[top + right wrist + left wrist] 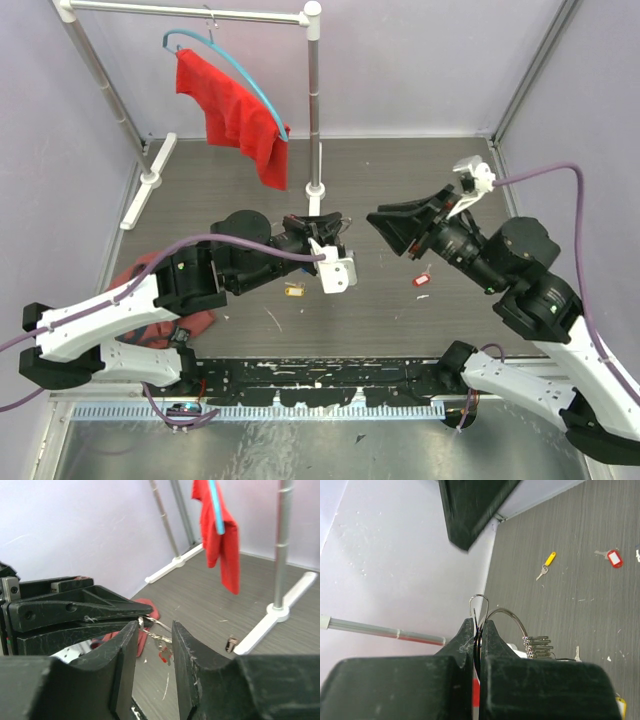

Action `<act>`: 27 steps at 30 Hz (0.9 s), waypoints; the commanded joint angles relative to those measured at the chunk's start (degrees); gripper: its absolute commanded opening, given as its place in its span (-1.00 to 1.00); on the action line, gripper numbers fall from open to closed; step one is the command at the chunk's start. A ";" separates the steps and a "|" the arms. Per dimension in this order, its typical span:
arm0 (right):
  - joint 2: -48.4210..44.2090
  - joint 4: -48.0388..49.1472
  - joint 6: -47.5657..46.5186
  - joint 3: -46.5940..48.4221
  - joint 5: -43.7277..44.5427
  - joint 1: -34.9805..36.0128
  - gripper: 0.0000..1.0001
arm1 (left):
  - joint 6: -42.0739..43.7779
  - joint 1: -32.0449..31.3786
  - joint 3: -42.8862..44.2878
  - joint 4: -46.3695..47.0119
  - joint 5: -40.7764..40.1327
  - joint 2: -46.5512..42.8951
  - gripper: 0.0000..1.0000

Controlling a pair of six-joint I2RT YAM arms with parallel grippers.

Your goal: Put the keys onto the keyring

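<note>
Silver wire of the keyring [506, 612] is pinched in my left gripper [479, 626], presented, I reckon, to the right gripper [154, 630] (fingers narrowly apart, holding nothing); the red-tagged key [614, 558] lies on the table [570, 530].

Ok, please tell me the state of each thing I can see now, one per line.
left gripper: shut on the keyring.
right gripper: open, gripping nothing, close to the keyring.
keyring: held off the table, no keys on it yet.
red-tagged key: lying loose on the table.
yellow-tagged key: lying loose on the table.
red cloth: hanging on the rack.
</note>
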 commanded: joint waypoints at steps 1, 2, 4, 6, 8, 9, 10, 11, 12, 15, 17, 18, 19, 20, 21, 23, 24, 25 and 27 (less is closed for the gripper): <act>-2.44 -1.12 -1.20 1.17 12.07 0.06 -0.21 | 3.20 0.01 2.09 -0.14 -2.19 -0.15 -1.00; -2.29 -2.36 -1.06 1.50 13.91 0.08 -0.20 | 3.57 0.01 2.04 -0.21 -2.42 -0.10 -1.00; -1.28 -4.57 -1.12 2.52 14.62 0.06 -0.21 | 4.11 0.00 2.23 -0.64 -2.68 0.20 -1.00; 0.70 -7.13 -0.87 4.07 12.76 0.09 -0.22 | 4.56 0.01 2.46 -0.99 -3.01 0.41 -1.00; 3.86 -12.61 0.09 6.89 13.65 0.13 -0.20 | 5.09 0.01 2.48 -1.38 -3.92 0.67 -1.00; 5.65 -14.41 0.69 8.30 14.63 0.11 -0.16 | 5.34 -0.04 2.35 -1.64 -4.47 0.74 -1.00; 7.56 -17.16 1.43 9.35 15.34 0.04 -0.12 | 5.58 0.01 2.21 -1.95 -5.04 0.78 -1.00; 9.18 -19.90 2.11 9.91 15.80 -0.11 -0.09 | 5.69 0.01 2.16 -2.37 -5.46 0.73 -1.00; 10.50 -21.39 2.68 9.99 15.95 -0.81 -0.07 | 5.65 0.00 1.88 -2.73 -5.78 0.54 -1.00; 12.84 -22.10 3.82 6.70 5.66 -10.45 -0.07 | 4.79 -0.04 0.98 -3.41 -6.10 -0.55 -1.00; 13.47 -20.24 4.52 2.14 -6.75 -21.63 -0.07 | 4.20 0.01 0.29 -3.65 -6.58 -1.54 -1.00; 14.19 -19.32 4.58 -0.41 -11.72 -27.09 -0.07 | 3.97 -0.01 -0.14 -3.79 -6.89 -2.03 -1.00; 14.82 -18.88 4.42 -2.18 -14.22 -29.70 -0.07 | 3.71 -0.01 -0.55 -3.84 -7.21 -2.56 -1.00; 15.52 -18.61 4.47 -4.03 -13.53 -30.79 -0.07 | 3.43 0.01 -1.08 -3.94 -7.44 -3.12 -1.00; 16.36 -18.57 4.53 -5.40 -11.50 -31.18 -0.07 | 3.01 -0.01 -1.46 -4.00 -7.52 -3.64 -1.00; 18.22 -18.25 5.11 -7.77 -7.04 -31.45 -0.07 | 2.52 0.01 -2.29 -3.93 -7.63 -4.41 -1.00; 18.98 -17.98 5.38 -8.84 -4.44 -31.41 -0.06 | 2.27 -0.01 -2.73 -3.94 -7.79 -4.68 -1.00; 19.86 -17.79 5.86 -10.29 -1.56 -31.41 -0.06 | 2.13 -0.01 -3.24 -3.80 -7.88 -5.07 -1.00; 21.41 -17.68 7.69 -12.17 5.36 -31.42 -0.03 | 1.37 -0.03 -3.97 -3.50 -7.76 -5.65 -1.00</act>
